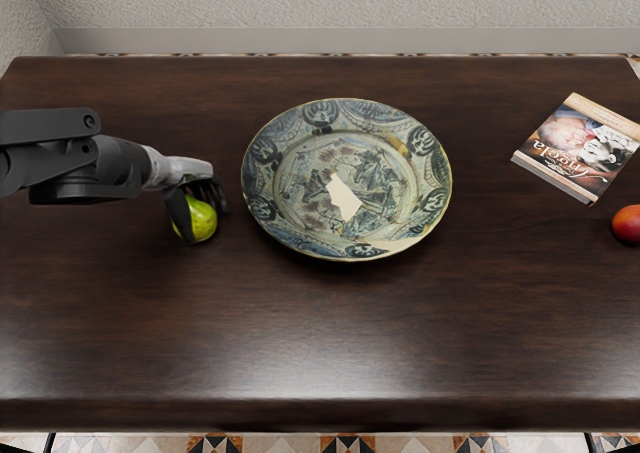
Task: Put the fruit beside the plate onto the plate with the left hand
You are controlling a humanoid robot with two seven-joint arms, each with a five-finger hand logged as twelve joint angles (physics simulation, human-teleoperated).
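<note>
The left arm [75, 158] comes in from the left edge of the head view and reaches across the dark wooden surface [320, 323] towards the middle. At its end the left hand [192, 201] is closed around a small yellow-green fruit [204, 219]. The dark fingers [178, 216] curl over its top and down its left side, so only the right part of the fruit shows between them. The fruit sits just beside the plate [432, 158], off the plate's left rim and not on it. A narrow strip of bare wood separates the two. Whether the fruit rests on the surface or is raised a little above it cannot be told from this angle.

The plate is a wide, round dish with a blue-green painted pattern (there is a pale, irregular patch near its centre), and it lies flat near the middle of the surface with nothing on it.

Well apart on the right, a book [580, 145] lies flat and turned at an angle near the far corner. A red-orange fruit [627, 223] sits just in front of it at the right edge of the view, cut off partly by the frame.
</note>
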